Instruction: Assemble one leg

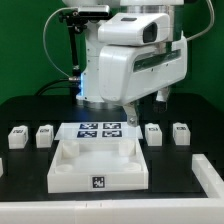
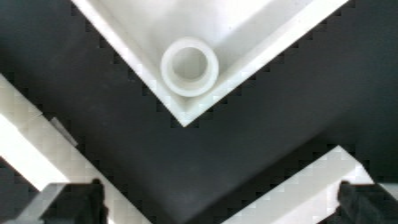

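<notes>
**Leg assembly: pincer empty over a corner socket, no leg picked up**

Obs. (wrist view): gripper [image 2: 217, 205] has its fingertips [image 2: 71, 205] spread wide with black table and parts of pale bands between them. It is open and carries nothing. Directly under the camera lies one pointed corner of the white square piece [image 2: 249, 40], with its round socket [image 2: 189, 65] empty. Pale bands at the sides of this view are too blurred to identify.

Obs. (exterior view): the arm hangs over the centre of the frame, just above the marker board [image 1: 100, 130]. The white square piece sits in the lower centre, in front of that board. All four look-alike posts stand on the table in a row across the middle:
- far-left leg [image 1: 17, 138]
- inner-left leg [image 1: 44, 134]
- inner-right leg [image 1: 153, 132]
- far-right leg [image 1: 180, 132]

None of them touches the square piece or the gripper. I cannot tell which one is meant for this step.

Judgement: the task is at its start. The leg is not yet grasped and no socket in view is filled. The arm looks lined up on a socket rather than on a leg.

Next move calls for:
- travelling sideways to one post
- lowering with the jaws straddling it
- closing squarely so the post stays upright
- returning and centring it over the socket before pressing or turning it in

Risk: the posts are small and stand close in pairs, so a wide approach could knock the neighbour.
</notes>
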